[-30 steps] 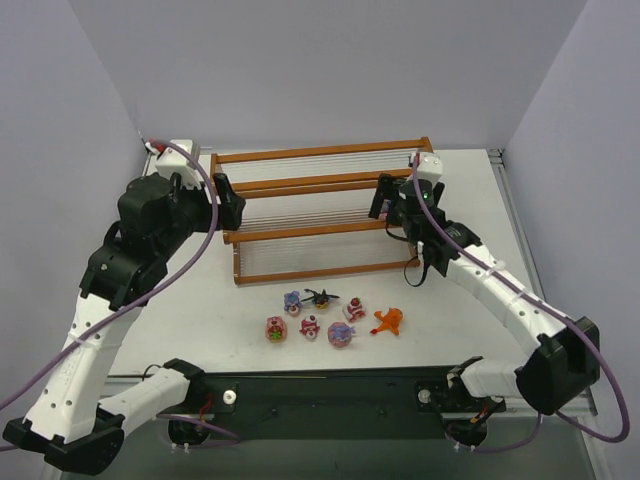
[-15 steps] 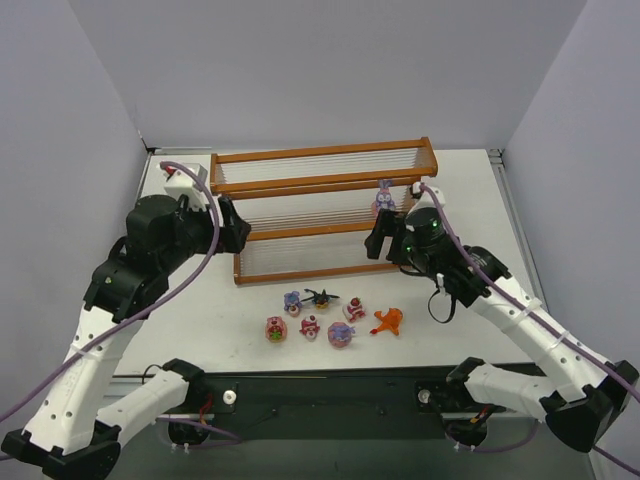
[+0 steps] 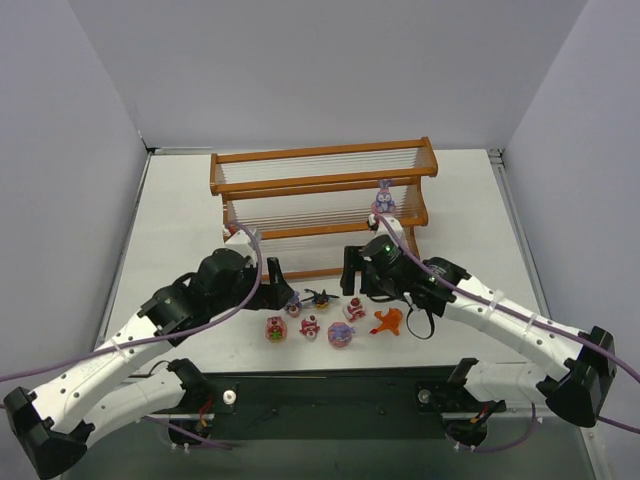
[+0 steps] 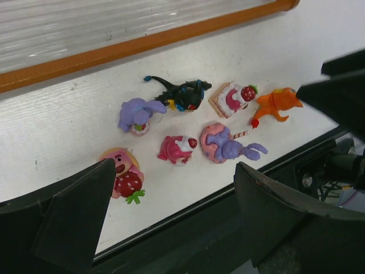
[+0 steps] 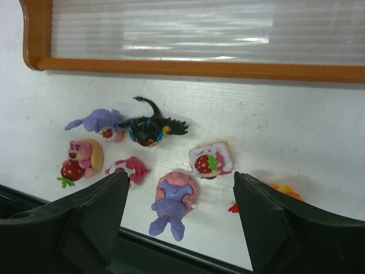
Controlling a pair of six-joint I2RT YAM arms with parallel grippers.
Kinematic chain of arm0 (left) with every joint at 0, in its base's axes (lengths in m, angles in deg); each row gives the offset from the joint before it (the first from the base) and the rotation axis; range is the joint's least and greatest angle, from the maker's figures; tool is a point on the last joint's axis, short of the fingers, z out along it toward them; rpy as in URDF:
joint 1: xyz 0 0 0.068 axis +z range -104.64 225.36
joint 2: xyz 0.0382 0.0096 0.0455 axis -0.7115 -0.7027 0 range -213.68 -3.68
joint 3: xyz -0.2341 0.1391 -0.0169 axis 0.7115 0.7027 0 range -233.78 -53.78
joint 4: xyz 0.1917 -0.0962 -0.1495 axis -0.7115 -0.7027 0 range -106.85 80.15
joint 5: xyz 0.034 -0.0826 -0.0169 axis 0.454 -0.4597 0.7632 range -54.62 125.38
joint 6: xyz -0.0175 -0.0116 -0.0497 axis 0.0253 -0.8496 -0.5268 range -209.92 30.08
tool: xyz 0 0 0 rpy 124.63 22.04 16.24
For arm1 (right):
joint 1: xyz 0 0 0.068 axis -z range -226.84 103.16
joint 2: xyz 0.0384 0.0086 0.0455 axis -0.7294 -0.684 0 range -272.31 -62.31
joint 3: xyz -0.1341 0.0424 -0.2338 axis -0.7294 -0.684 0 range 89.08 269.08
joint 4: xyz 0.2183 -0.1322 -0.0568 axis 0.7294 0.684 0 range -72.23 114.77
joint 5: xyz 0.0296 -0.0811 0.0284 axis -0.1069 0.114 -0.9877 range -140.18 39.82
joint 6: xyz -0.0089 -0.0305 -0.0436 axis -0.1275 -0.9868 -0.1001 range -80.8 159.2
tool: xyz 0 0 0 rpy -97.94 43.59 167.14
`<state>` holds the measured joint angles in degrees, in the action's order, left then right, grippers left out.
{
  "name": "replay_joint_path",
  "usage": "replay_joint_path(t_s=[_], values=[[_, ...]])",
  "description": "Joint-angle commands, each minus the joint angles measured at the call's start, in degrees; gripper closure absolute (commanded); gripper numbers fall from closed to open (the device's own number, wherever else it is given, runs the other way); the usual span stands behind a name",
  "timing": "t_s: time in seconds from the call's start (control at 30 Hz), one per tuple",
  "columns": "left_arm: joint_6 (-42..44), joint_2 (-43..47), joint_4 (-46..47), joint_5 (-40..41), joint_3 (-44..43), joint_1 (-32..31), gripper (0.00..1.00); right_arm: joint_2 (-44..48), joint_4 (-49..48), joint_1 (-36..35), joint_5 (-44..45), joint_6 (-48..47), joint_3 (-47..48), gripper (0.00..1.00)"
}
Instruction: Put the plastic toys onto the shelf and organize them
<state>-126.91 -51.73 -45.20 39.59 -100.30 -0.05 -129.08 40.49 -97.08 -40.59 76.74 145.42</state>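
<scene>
While your left tool (image 4: 174, 171) and right tool (image 5: 181, 178) hover wide and empty over the plastic toys (image 3: 310, 325) at the shelf's (image 3: 320, 151) 6 o'clock, pick one target and lower around it.

The shelf (image 3: 318, 182), a three-tier stepped rack with an orange-brown frame and pale rod tiers, stands at the counter's (image 3: 180, 220) 12 o'clock side, and a purple-pink long-eared figurine (image 3: 383, 198) stands upright near the right end of its middle tier. Seven more toys cluster on the counter at the shelf's 6 o'clock. The far row holds a toppled purple long-eared toy (image 4: 137, 113), the black winged toy (image 4: 185, 95), a pink strawberry-topped piece (image 4: 234, 97) and the orange toy (image 4: 274, 104) at 3 o'clock. The near row holds a pink bear with a strawberry (image 4: 118, 171), a small pink-red toy (image 4: 177, 149) and a round pink-and-purple toy (image 4: 225, 145).
</scene>
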Motion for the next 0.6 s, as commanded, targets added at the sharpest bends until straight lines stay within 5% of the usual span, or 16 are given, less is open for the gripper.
replay_joint_path(t_s=[0.0, 0.23, 0.43, 0.57], values=[[-4.0, 1.8, 4.0, 6.3, -1.8, -0.3, 0.05, 2.6, 7.0, -3.8, 1.0, 6.9, -3.1, 0.25], [-2.8, 5.7, 5.2, 8.4, -2.4, -0.2, 0.05, 5.6, 5.9, -17.5, 9.5, 20.6, -9.1, 0.17], [2.0, 6.6, 5.9, 6.2, -3.6, -0.2, 0.05, -0.2, 2.2, -33.2, 27.9, 27.1, -9.6, 0.06], [3.8, 7.0, 4.7, 5.9, -4.3, -0.1, 0.05, -7.1, 1.7, -35.9, 32.7, 34.2, -9.9, 0.06]])
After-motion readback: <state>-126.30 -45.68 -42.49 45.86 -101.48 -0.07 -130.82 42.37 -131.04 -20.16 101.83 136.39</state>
